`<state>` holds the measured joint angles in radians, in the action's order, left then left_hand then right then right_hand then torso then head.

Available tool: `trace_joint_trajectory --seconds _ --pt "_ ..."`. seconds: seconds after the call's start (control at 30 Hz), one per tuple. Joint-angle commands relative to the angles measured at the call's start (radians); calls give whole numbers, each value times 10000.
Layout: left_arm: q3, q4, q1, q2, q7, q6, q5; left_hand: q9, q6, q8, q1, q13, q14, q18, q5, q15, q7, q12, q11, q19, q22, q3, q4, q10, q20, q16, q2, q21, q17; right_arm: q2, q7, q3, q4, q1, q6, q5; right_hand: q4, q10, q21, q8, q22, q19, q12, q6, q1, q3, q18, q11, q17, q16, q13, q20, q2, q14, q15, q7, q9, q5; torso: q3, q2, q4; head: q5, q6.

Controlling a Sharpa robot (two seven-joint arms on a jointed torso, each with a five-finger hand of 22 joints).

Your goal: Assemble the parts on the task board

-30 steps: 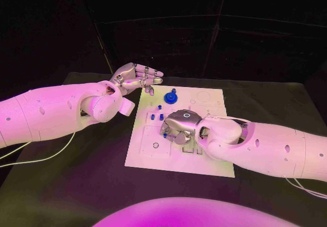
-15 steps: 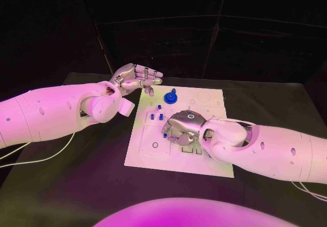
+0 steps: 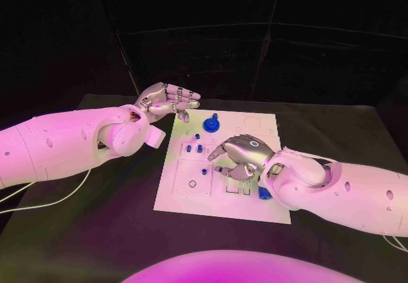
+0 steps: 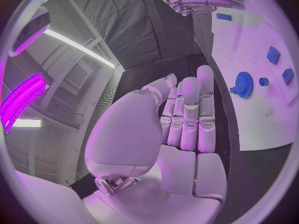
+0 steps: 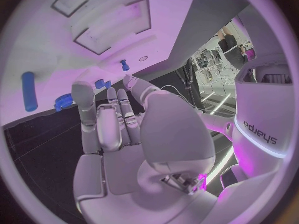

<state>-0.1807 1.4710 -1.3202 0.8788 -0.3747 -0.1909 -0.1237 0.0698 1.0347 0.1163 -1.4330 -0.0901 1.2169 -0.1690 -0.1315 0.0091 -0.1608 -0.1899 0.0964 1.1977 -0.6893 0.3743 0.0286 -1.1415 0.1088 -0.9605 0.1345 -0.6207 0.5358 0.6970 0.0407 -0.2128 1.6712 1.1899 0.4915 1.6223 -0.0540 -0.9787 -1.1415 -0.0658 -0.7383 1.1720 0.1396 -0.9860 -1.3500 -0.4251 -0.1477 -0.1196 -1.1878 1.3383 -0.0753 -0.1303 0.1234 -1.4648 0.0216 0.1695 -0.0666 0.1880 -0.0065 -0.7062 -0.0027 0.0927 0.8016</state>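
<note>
Right hand (image 3: pixel 242 154) hovers over mid task board (image 3: pixel 255 206), fingers curled, nothing visibly held (underside hidden). Left hand (image 3: pixel 167 98) empty, fingers loosely together, off the board's far-left corner. Blue gear (image 3: pixel 211 124) and small pegs (image 3: pixel 194 148) sit beyond it; blue cylinder (image 3: pixel 265 194) lies by the wrist. Risk: wrist sweep knocks that cylinder off.

The right hand (image 5: pixel 118 129) holds nothing, its fingers (image 5: pixel 84 104) reaching over the white task board (image 5: pixel 74 59). A blue gear (image 5: pixel 62 102) and a small blue peg (image 5: pixel 124 64) lie just past the fingertips. A blue cylinder (image 5: pixel 28 90) lies further out to one side.
</note>
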Motion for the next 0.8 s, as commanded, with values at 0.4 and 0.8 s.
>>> trace_joint_trajectory --seconds 0.4,0.8 --pt "-38 -11 -11 -15 -33 171 42 -16 -4 17 36 1 -88 -127 5 7 -66 -45 -3 -66 20 -27 -43 67 -17 55 -95 51 -16 1932 470 99 629 821 -1114 -1271 93 261 123 33 85 -32 251 580 71 663 -20 32 61 -39 91 23 137 -281 48 -61 3 73 -11 8 -14 -411 -382" --pt "-76 -30 -10 -69 -48 207 42 -16 -4 17 36 1 -88 -127 5 7 -66 -45 -3 -66 20 -27 -43 67 -17 55 -95 51 -16 1870 697 98 341 888 -1711 -618 116 483 212 13 187 -60 309 693 -2 958 -30 7 138 -87 97 4 81 -260 67 -121 -12 -16 -3 -11 11 -504 -430"
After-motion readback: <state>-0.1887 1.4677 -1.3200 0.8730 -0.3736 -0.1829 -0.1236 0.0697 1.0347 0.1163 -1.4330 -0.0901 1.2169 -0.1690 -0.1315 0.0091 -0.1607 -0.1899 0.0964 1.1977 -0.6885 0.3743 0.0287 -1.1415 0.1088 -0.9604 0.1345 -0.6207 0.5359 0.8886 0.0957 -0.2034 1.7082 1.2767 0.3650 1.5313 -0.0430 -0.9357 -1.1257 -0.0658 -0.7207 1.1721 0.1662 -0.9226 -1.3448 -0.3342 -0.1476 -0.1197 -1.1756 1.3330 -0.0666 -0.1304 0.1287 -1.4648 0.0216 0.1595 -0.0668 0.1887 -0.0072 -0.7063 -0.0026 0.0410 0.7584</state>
